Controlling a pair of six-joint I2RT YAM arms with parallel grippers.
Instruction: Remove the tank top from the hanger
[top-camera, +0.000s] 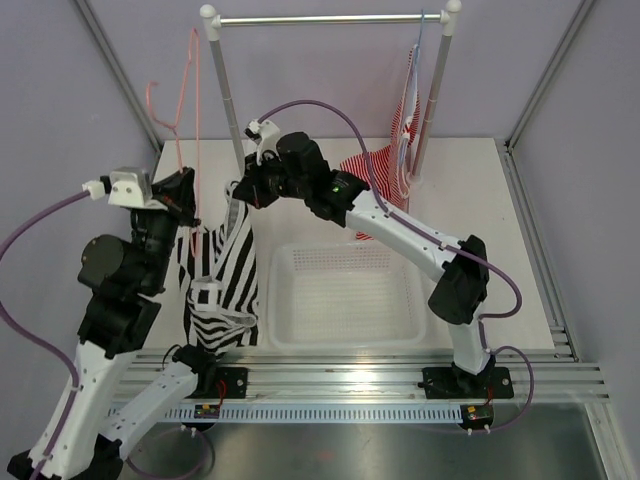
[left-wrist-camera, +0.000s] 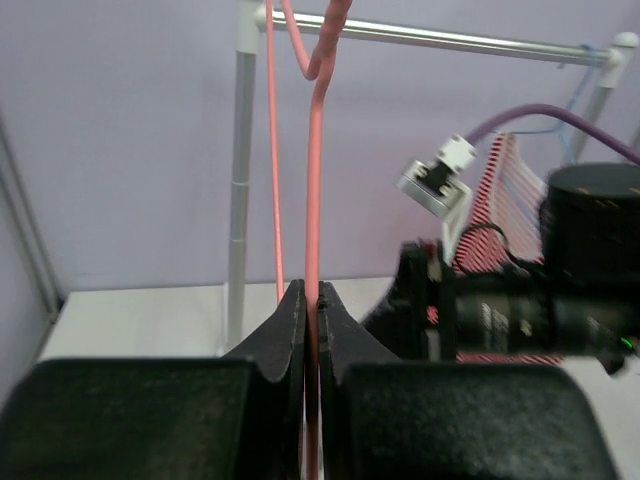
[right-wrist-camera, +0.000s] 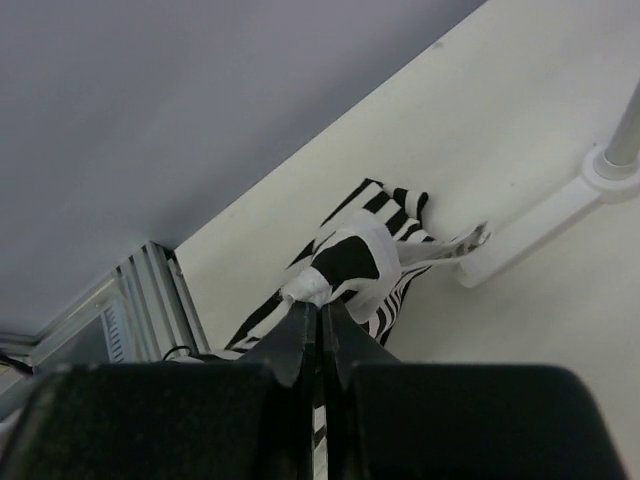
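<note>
A clothes rail (top-camera: 320, 19), a silver bar on two white posts, stands at the back of a white table (top-camera: 500, 200), with lilac walls (top-camera: 60, 120) behind it and to either side. Grey metal struts (top-camera: 112, 65) slant down the corners flanking the rail. In front of it sits a white perforated basket (top-camera: 340, 247), then aluminium tracks (top-camera: 380, 362), under even light
</note>
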